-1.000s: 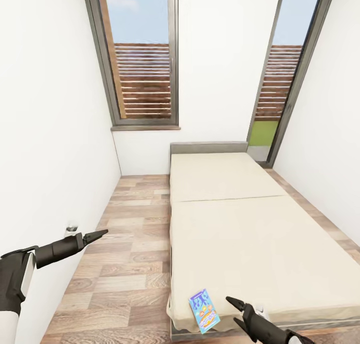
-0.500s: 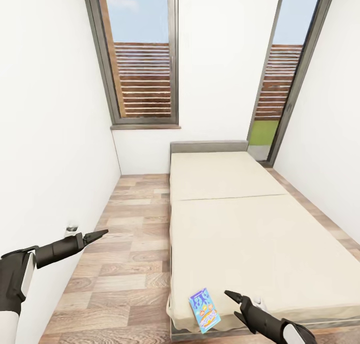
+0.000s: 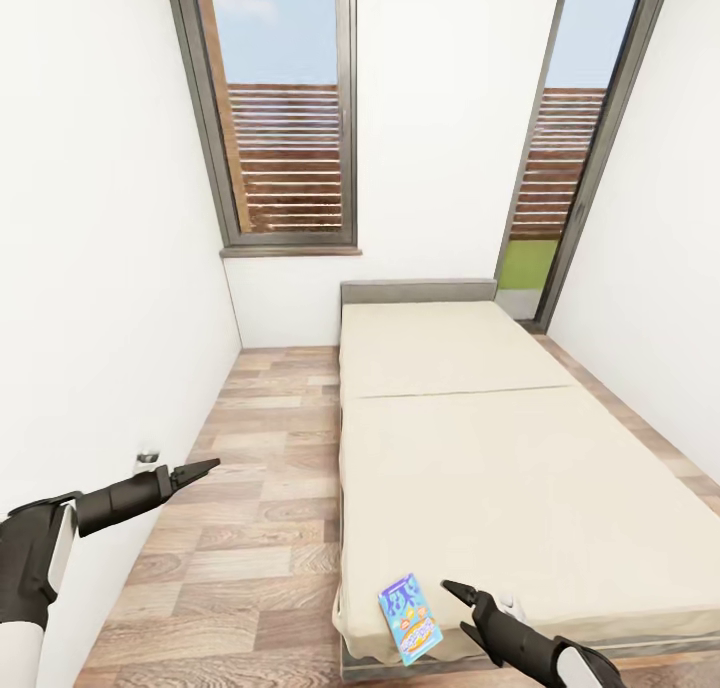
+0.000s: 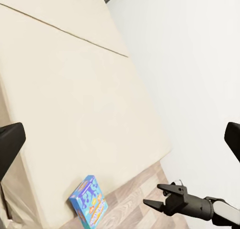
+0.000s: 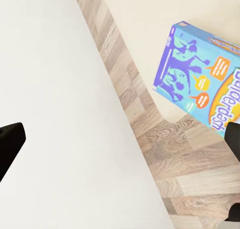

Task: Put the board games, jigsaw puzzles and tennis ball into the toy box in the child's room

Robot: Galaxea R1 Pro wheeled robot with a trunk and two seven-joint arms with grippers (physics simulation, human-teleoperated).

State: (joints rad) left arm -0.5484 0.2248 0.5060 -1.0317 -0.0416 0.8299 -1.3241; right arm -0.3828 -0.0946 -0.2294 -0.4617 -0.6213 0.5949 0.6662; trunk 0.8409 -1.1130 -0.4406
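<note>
Blue board game (image 3: 409, 619) lay flat on bed (image 3: 520, 468) at near corner, by the edge next to wood floor (image 3: 260, 488). Right gripper (image 3: 462, 611) hovered just beside it, jaws apart, holding nothing. Left gripper (image 3: 205, 466) hung over floor by wall, well apart from bed; fingers looked closed in head view, spread wide and empty in wrist view, so couldn't tell.

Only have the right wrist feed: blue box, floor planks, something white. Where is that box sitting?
Observer: The blue board game lies at the near corner of the bed, on the side facing the open floor.
Operator: Right tool near it?
Observer: In the head view the right tool is just beside it, open, not touching.
Operator: Left arm?
Observer: The left tool hangs over the floor by the left wall, fingers spread, holding nothing.
</note>
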